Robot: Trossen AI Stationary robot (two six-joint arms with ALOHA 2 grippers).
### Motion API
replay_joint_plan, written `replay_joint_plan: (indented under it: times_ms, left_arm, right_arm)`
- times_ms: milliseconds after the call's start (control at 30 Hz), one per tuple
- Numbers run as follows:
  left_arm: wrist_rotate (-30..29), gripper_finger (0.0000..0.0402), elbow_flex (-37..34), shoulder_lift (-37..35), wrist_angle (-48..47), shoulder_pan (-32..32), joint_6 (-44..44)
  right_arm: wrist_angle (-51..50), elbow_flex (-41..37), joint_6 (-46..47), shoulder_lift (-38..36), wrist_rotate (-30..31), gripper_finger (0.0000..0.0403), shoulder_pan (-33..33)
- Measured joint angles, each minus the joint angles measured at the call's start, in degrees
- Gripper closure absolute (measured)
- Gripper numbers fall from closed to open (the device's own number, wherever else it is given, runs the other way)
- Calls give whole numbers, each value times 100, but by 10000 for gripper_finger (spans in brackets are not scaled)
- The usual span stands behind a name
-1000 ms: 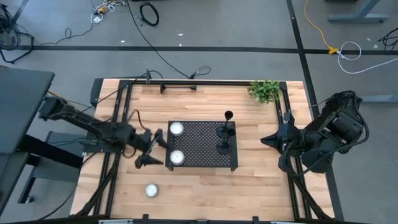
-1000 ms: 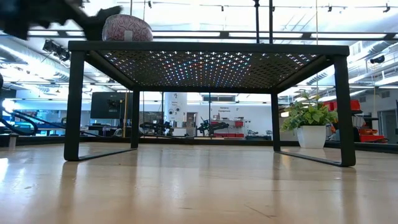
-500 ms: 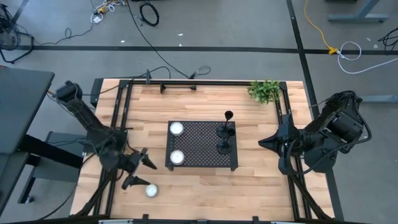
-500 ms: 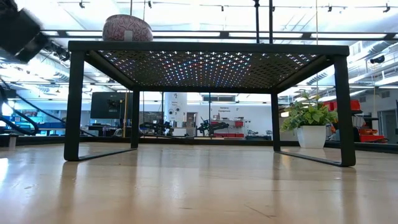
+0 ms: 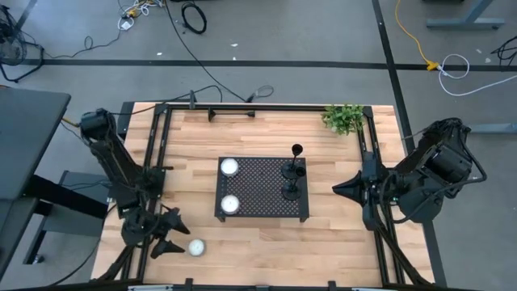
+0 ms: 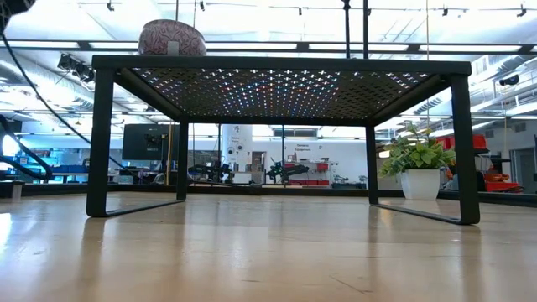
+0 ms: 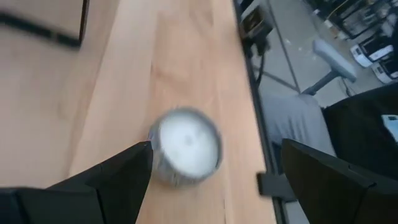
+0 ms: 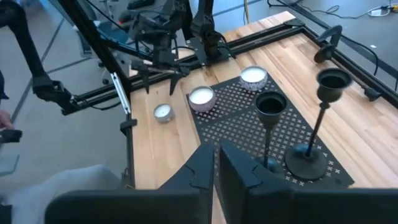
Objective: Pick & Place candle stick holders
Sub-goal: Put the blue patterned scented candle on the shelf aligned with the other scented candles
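Blurred in the left wrist view, one tealight (image 7: 185,147) on bare wood between wide-open left gripper (image 5: 169,240) fingers, nothing held; two more tealights (image 5: 229,166) on the perforated tray (image 5: 262,189); two candle stick holders (image 5: 292,191) clustered at the tray's right end, both clear from the right wrist; right gripper (image 5: 339,188) shut, empty, beside the tray.

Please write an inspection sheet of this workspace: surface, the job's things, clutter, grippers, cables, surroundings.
Surface: wooden table, black perforated tray in the middle.
Job's things: two candle stick holders upright on the tray's right side.
Clutter: two white candles on the tray's left side, a third candle on the wood; potted plant at the far right corner.
Grippers: left gripper open beside the third candle; right gripper shut, waiting at the right edge.
Cables: loose cables on the floor.
Surroundings: grey floor; people: one partly seen.
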Motion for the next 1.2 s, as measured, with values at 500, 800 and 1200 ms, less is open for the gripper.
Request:
replay_joint_plan:
  times_ms: [500, 800, 1200]
  left_arm:
    - [660, 51, 341, 1310, 100, -155, -933]
    - [630, 51, 597, 2077, 110, -155, -1019]
    - [450, 51, 590, 2234, 94, -157, -890]
  right_arm:
    - [123, 0, -45, 0, 34, 383, 0]
    - [142, 0, -45, 0, 96, 383, -1]
    - [193, 0, -45, -1, 103, 383, -2]
